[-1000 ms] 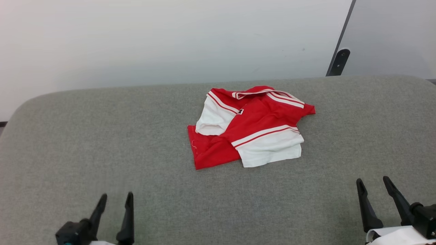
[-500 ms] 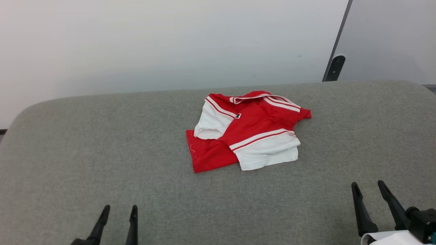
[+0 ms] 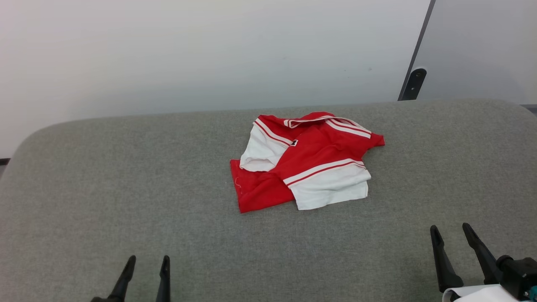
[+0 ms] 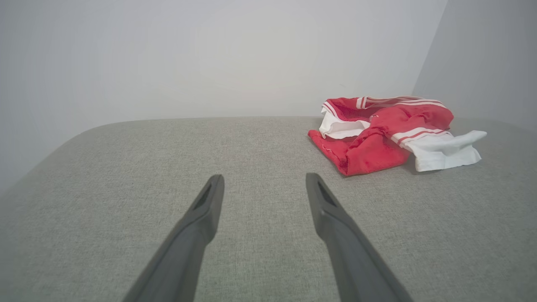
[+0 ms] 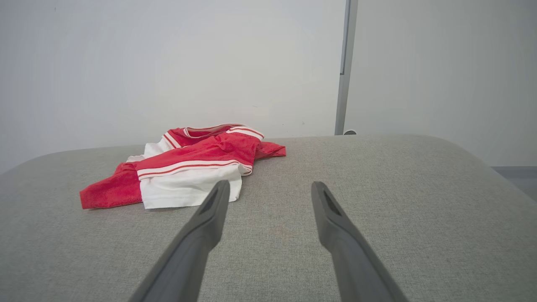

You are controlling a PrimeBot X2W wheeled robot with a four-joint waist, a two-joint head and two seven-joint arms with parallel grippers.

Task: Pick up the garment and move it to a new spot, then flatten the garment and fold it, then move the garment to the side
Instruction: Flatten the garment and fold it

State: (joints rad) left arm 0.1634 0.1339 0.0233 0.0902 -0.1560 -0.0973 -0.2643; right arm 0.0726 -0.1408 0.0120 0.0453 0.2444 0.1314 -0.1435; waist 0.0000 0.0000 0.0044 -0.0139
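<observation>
On the grey cushion (image 3: 126, 188) the crumpled garment (image 3: 306, 163) lies well apart from left gripper (image 3: 149, 260) and right gripper (image 3: 449, 228), fingers (image 4: 201, 226) spread; the head view catches its black-white patch (image 3: 294, 143).

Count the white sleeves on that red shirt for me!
2. One sleeve lies on the left of the shirt; the other sleeve at its front right, nearer the robot.

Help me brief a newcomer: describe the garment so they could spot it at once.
Start at the wide grey fabric surface before the pale wall. Near its middle, toward the far edge, lies the garment, crumpled in a heap. Its bright red cloth and white, stripe-edged sleeves stand out against the plain grey around it.
</observation>
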